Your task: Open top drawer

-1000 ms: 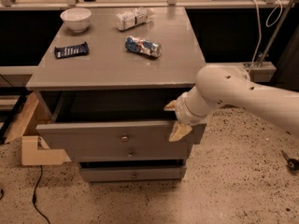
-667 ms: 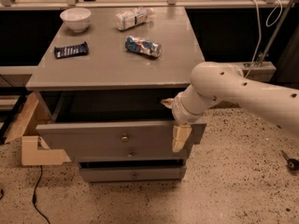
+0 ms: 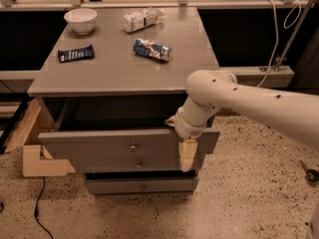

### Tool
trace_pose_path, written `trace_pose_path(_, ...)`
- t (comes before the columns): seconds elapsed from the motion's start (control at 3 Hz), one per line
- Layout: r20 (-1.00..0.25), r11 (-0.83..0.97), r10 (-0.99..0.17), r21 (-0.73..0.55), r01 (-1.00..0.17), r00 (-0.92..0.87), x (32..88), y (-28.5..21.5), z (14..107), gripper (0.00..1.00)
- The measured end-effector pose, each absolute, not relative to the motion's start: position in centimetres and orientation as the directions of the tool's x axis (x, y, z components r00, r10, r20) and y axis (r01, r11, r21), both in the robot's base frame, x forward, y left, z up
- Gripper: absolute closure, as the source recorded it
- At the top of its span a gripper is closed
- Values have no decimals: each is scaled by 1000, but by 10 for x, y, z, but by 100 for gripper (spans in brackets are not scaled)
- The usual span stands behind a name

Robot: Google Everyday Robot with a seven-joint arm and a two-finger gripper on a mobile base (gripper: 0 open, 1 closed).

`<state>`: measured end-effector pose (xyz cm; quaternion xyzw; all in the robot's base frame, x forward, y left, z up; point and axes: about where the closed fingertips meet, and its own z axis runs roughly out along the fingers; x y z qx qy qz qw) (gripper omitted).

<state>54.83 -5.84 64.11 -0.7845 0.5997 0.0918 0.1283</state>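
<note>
Sticking out a bit under the tabletop (image 3: pixel 124 68), the top drawer (image 3: pixel 99 146) looks big, hard and heavy. Its round knob (image 3: pixel 132 147) is good to grab. My claw (image 3: pixel 185 142) sits on its top edge, right side; it is open, not squeezing. Inside is dark. The bowl (image 3: pixel 80 20) above looks empty.

gripper (image 3: pixel 185 152) at front edge of top drawer (image 3: pixel 99 147), inner side hidden
</note>
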Motion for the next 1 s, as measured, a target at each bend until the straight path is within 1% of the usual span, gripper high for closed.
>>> trace_pose_path(0.33, -254, -263, -929, -51, -963, 268, 542, -58, 637, 19)
trace_pose_path(0.67, -192, -262, -946, -27, -965, 262, 534, -67, 647, 50)
trace_pose_path(1.0, -173, -250, -954, 4, -968, 245, 525, -77, 647, 73)
